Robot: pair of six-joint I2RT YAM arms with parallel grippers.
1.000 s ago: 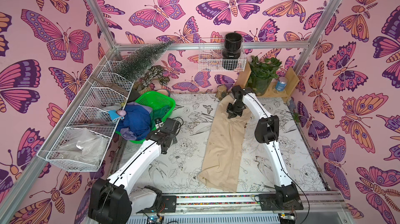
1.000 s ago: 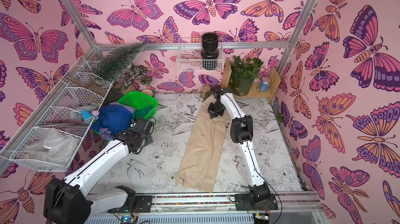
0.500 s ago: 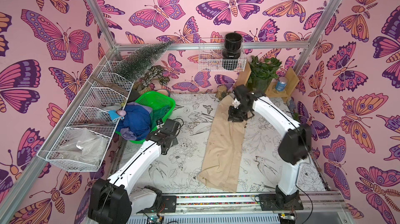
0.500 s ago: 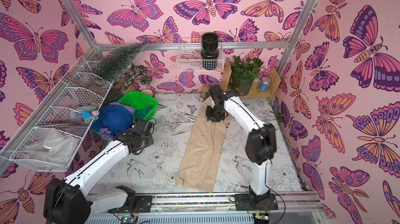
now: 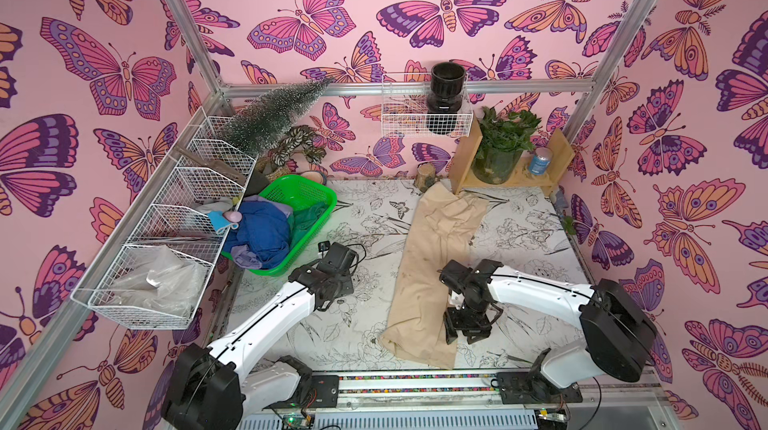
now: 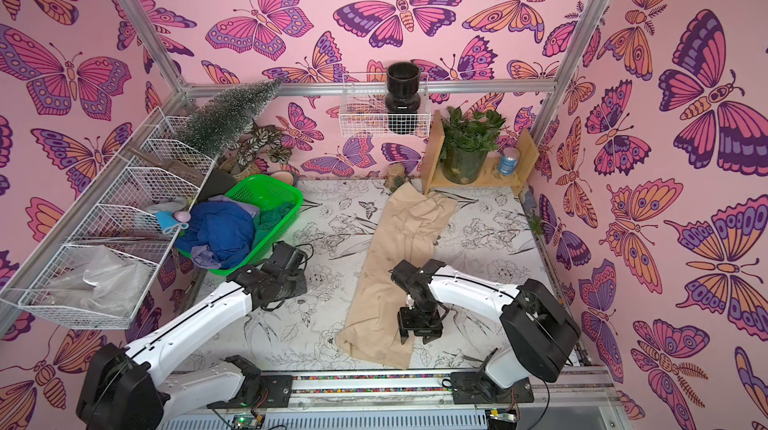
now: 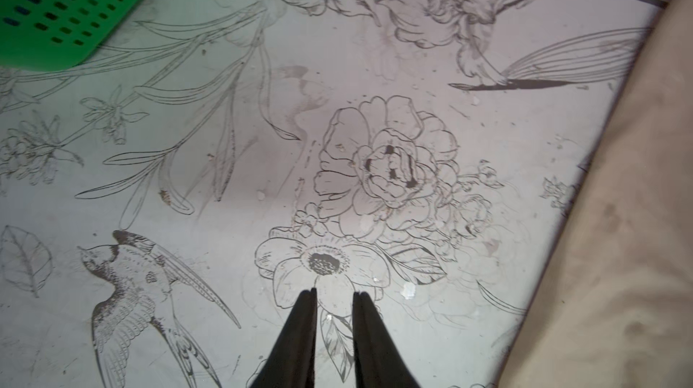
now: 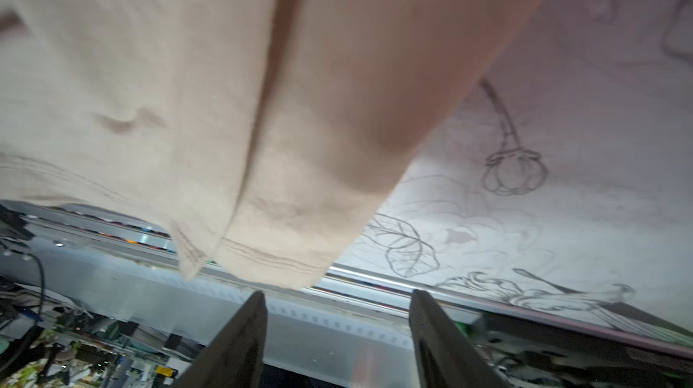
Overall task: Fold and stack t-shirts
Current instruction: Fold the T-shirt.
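A beige t-shirt (image 5: pixel 432 266) (image 6: pixel 390 266) lies as a long narrow strip from the back of the table to its front edge. My right gripper (image 5: pixel 462 338) (image 6: pixel 415 338) hangs over the near right part of the strip. It is open and pointing at the front rail, and nothing is between its fingers (image 8: pixel 243 330). The shirt's hem (image 8: pixel 262 251) lies just beyond its tips. My left gripper (image 7: pixel 333 290) hovers over bare table with a narrow gap and holds nothing. The beige t-shirt (image 7: pixel 618 236) is off to its side. Blue (image 5: pixel 264 232), dark green (image 5: pixel 309 216) and lavender (image 5: pixel 245 259) t-shirts sit heaped in the basket.
The green plastic basket (image 5: pixel 307 191) (image 7: pixel 56 11) stands at the left of the table. White wire shelves (image 5: pixel 166 241) line the left wall. A wooden shelf (image 5: pixel 519 176) with a plant and a can stands at the back right. A metal rail (image 5: pixel 415 382) runs along the front edge.
My right arm has swung back from the far end of the beige t-shirt to its near end, and its gripper has opened. The left arm has shifted slightly and come a little lower.
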